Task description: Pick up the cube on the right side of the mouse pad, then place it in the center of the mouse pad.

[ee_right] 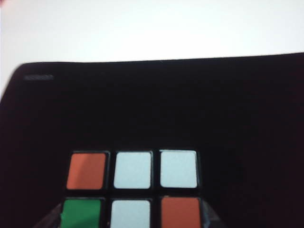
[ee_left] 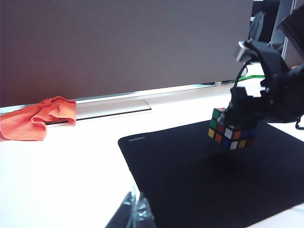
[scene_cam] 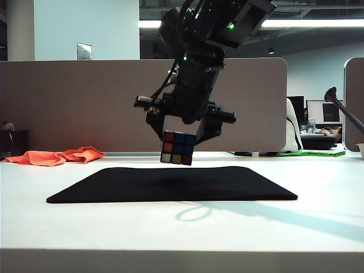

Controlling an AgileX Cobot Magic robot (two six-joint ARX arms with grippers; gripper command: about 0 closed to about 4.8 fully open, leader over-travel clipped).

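Black right jaws clamping cube (scene_cam: 177,148) above mouse pad (scene_cam: 114,185)

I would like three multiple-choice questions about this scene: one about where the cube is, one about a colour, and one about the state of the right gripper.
1. Where is the cube?
A. Lying on the orange cloth
B. Held in the air above the mouse pad
C. Resting on the bare table to the right of the pad

2. What colour is the cloth at the back left of the table?
A. Orange
B. Green
C. Blue

3. What is the state of the right gripper?
A. Open and empty
B. Out of view
C. Shut on the cube

Answers:
1 B: the exterior view shows a gap between the cube and the pad below it.
2 A: the exterior and left wrist views both show it orange.
3 C: its fingers clasp the cube on both sides. The left gripper shows only at the edge of its wrist view, holding nothing visible.
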